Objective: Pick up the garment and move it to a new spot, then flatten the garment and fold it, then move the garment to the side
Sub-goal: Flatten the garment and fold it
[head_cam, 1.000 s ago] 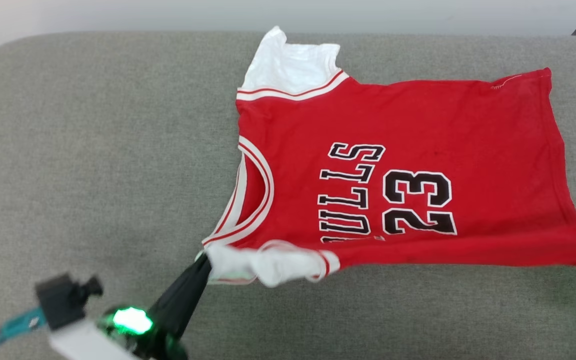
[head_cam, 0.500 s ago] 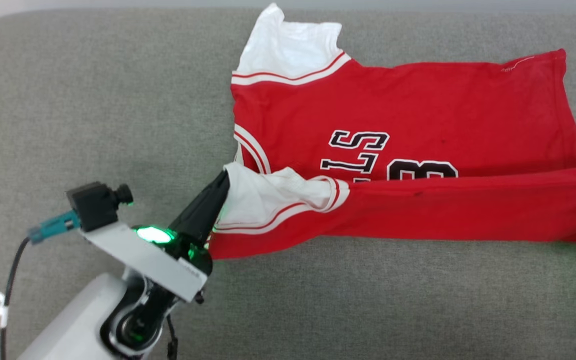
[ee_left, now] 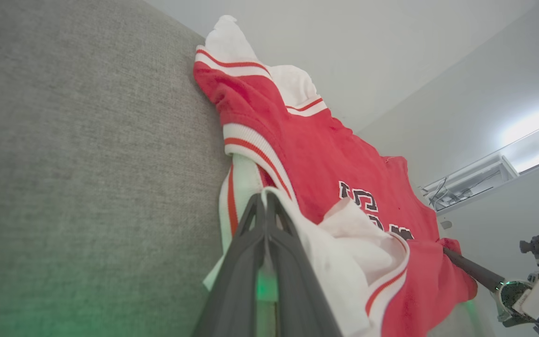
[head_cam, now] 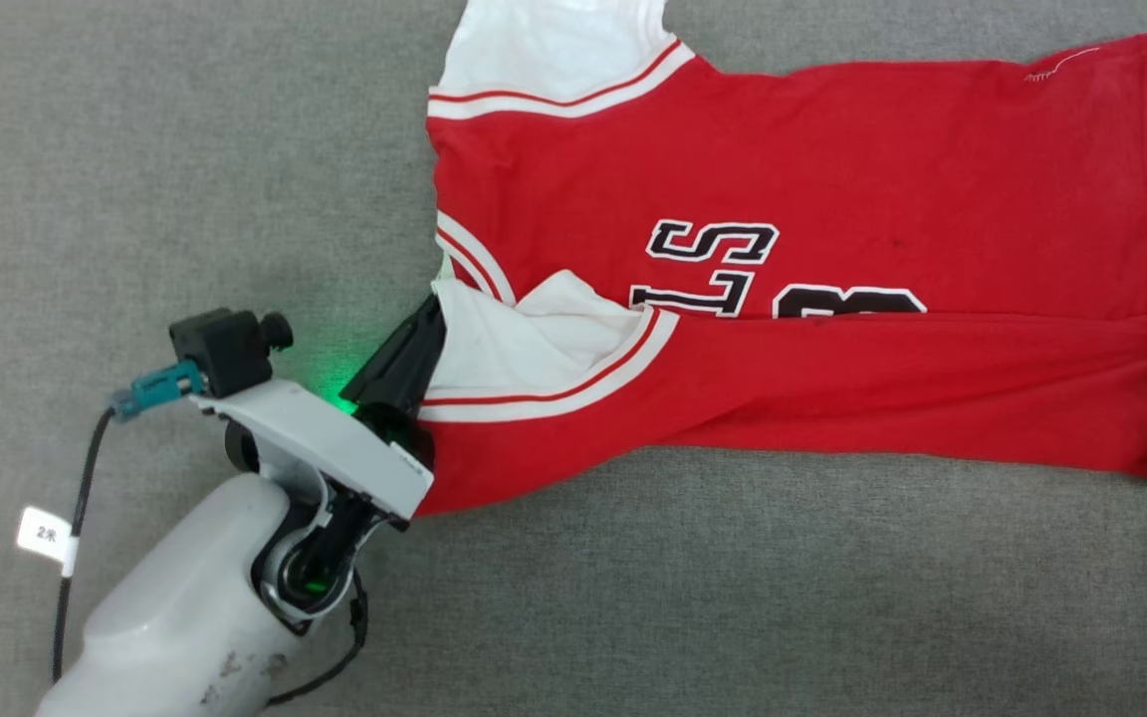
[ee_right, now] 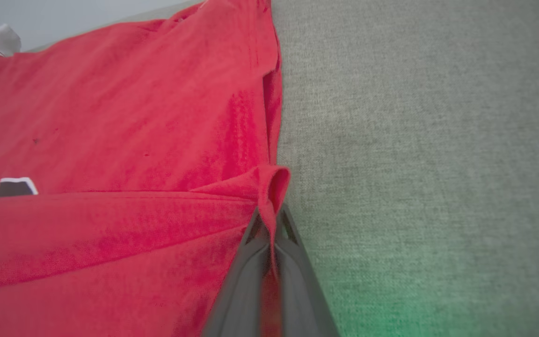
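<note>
Pinching the garment from opposite ends, left hand and right hand, red cloth stretched between them.

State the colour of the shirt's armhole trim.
The shirt's trim is white with a red stripe, clearest in the head view.

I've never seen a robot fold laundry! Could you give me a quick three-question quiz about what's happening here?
1. True or false: the left jaws are shut on the white sleeve of the garment.
2. What does the garment lie on? A) a grey fabric surface B) a wooden table C) a tiled floor
3. Fill in: the right jaws pinch a ___-coloured corner of the garment.
Key: 1 true; 2 A; 3 red.
</note>
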